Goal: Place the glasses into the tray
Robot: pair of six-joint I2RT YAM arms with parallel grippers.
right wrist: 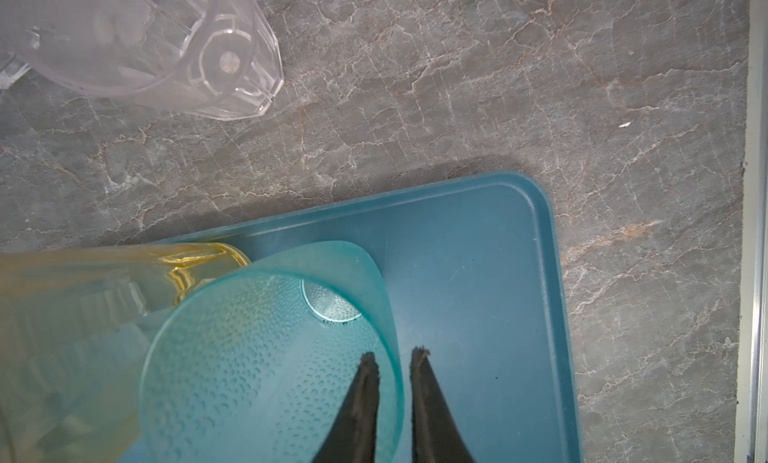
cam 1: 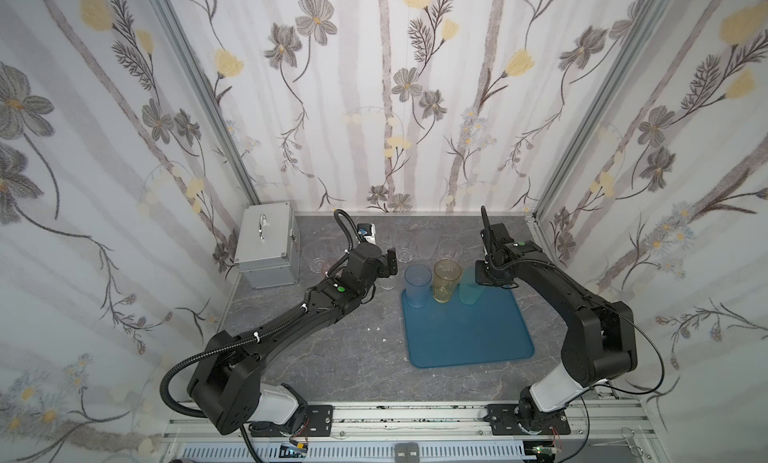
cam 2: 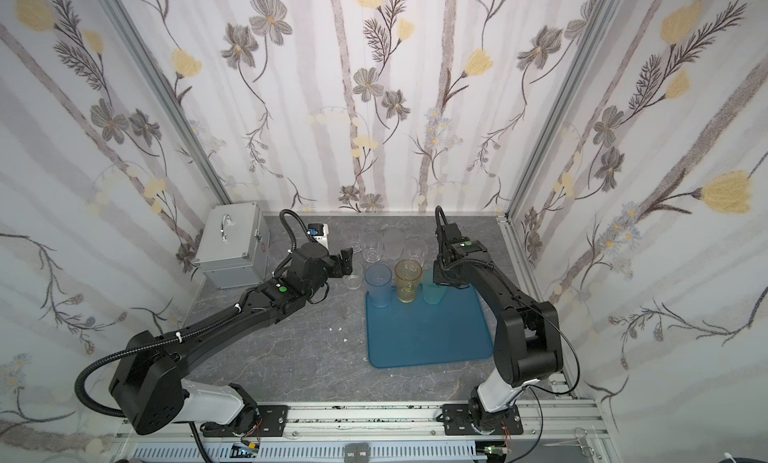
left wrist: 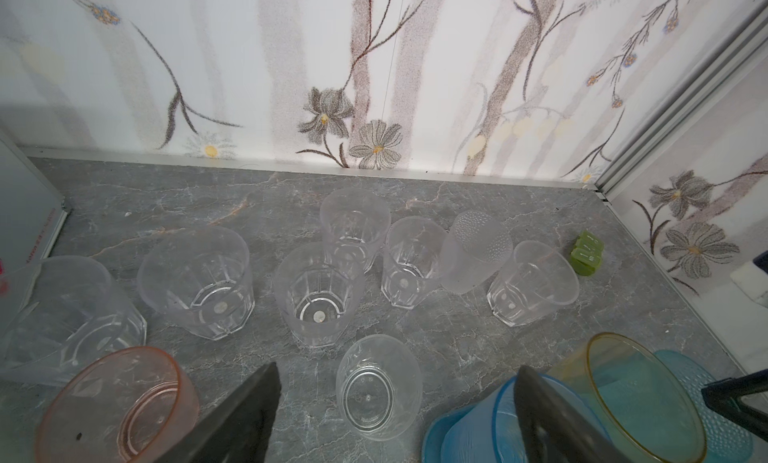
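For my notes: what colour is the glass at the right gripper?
The glass is teal, dimpled; right wrist view shows it best.

Tray: plain teal-blue. Blue glass: pale, frosted. Yellow glass: amber tint. Teal glass: dimpled pattern all over. Pink glass: salmon tint. Clear glasses: colourless, faceted. Table: grey, pale marble veining. Walls: white, with grey and yellow flowers. Case: silver. Small block: green.
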